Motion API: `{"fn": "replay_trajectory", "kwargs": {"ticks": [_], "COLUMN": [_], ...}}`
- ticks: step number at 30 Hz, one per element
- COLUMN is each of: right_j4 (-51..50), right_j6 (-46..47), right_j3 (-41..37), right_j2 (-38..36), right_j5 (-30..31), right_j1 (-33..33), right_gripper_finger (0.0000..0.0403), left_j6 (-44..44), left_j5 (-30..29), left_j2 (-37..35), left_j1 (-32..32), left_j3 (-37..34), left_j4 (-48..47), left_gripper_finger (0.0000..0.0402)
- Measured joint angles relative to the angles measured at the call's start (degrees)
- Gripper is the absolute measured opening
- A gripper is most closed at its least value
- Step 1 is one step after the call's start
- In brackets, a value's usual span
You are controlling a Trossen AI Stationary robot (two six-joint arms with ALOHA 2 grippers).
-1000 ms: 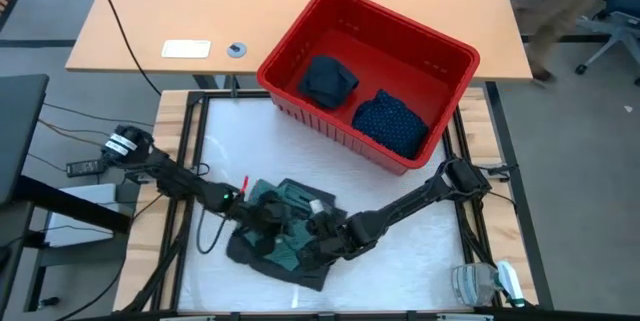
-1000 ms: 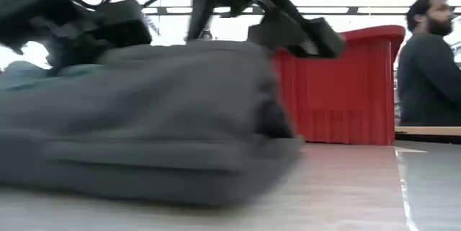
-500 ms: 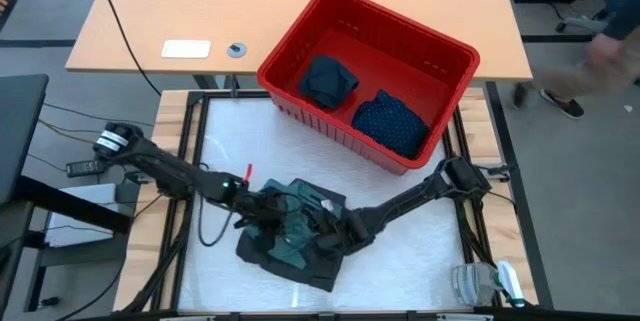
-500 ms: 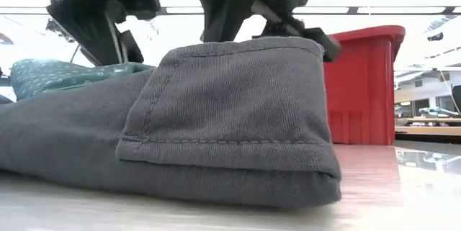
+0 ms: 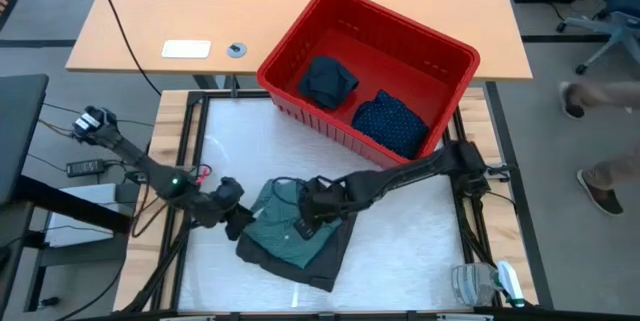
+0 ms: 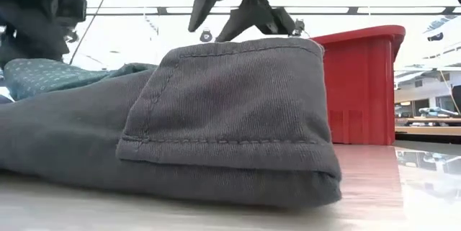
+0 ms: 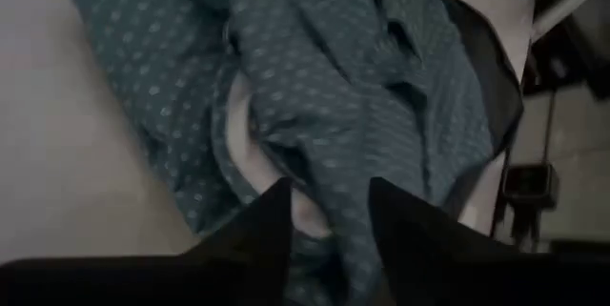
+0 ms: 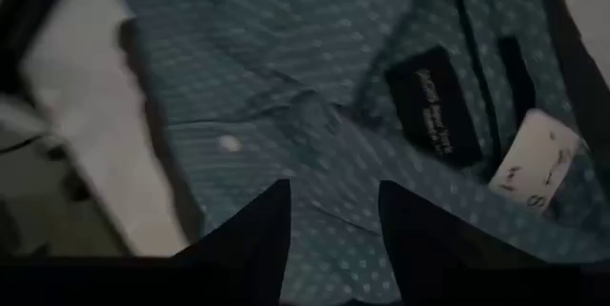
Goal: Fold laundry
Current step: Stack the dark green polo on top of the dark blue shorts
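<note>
High view: teal-green dotted collared shirt [image 5: 292, 233] lies crumpled on charcoal grey cloth [image 5: 325, 266]; left gripper [image 5: 236, 223] and right gripper [image 5: 304, 218] both parted, empty, at the shirt's edges.

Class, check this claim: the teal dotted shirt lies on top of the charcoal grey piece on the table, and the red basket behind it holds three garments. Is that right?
Not quite. The high view shows the red basket holding two garments, a plain dark one and a navy dotted one. The teal dotted shirt does lie on the charcoal grey piece.
</note>
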Motion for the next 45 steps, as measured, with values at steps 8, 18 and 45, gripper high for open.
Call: {"fn": "replay_trajectory", "kwargs": {"ticks": [8, 18, 45], "right_j4": [-0.21, 0.08, 0.62], "right_j6": [-2.85, -3.3, -4.79], "right_j3": [0.07, 0.05, 0.0], "right_j2": [-2.85, -2.76, -2.69], "right_j5": [0.19, -0.21, -0.1], "right_j1": [-2.47, -3.02, -2.19], "right_gripper_finger": [0.0167, 0.0167, 0.0167], "left_j6": [-14.22, -13.4, -8.39], "left_j5": [-1.12, -1.07, 3.3], "left_j2": [1.81, 4.61, -9.67], "left_j1": [-1.1, 3.66, 5.29], "left_j3": [-13.47, -13.84, 2.08], "left_j4": [18.87, 24.36, -17.12], "left_gripper_finger": [0.029, 0.035, 0.0324]}}
